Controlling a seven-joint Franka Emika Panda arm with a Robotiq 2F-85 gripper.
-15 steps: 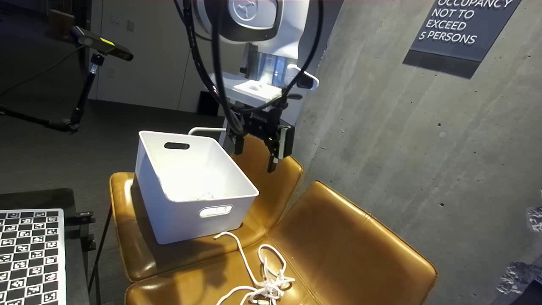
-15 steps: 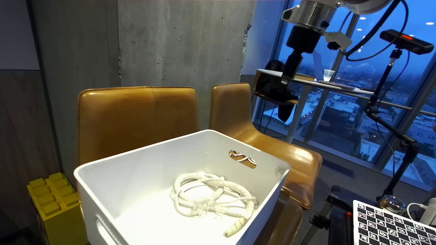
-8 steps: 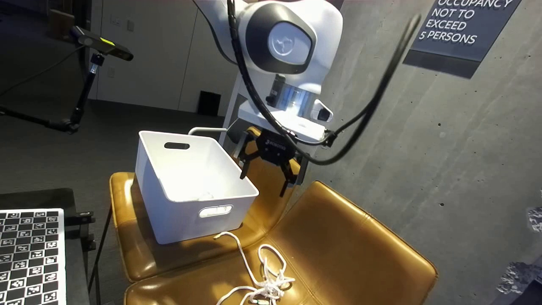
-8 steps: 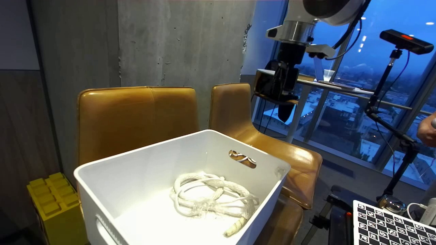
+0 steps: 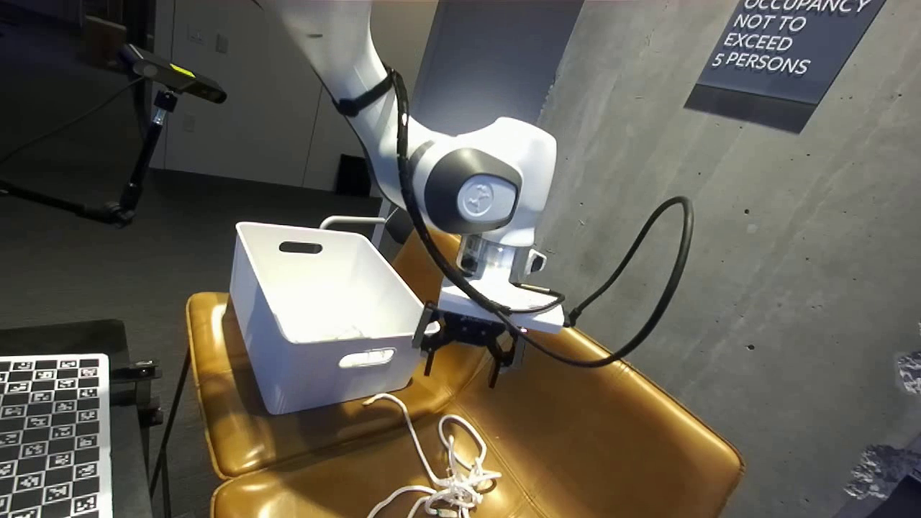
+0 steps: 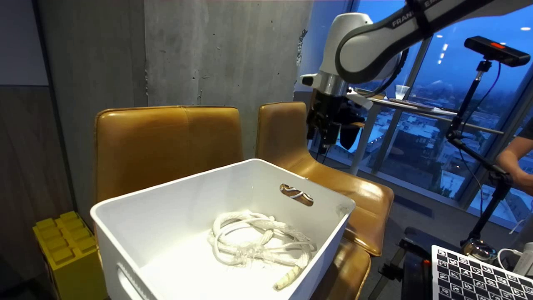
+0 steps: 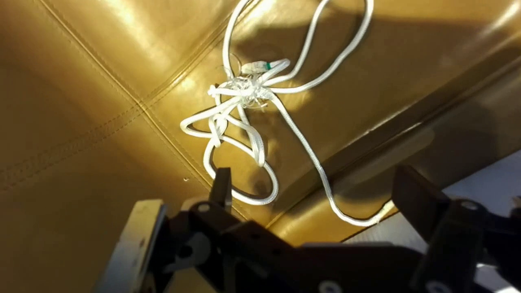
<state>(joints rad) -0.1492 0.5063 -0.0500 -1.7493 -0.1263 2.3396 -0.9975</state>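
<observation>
White rope (image 7: 248, 92), loosely tangled, lying below the tool (image 5: 461, 375) and apart from it, jaws spread wide and empty, white bin (image 5: 306, 378) near rope and tool.

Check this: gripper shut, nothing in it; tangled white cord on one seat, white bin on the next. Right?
The gripper is open, not shut: the wrist view shows its fingers well apart. The rest is right: nothing in it, tangled white cord on one seat, white bin on the next seat.
</observation>
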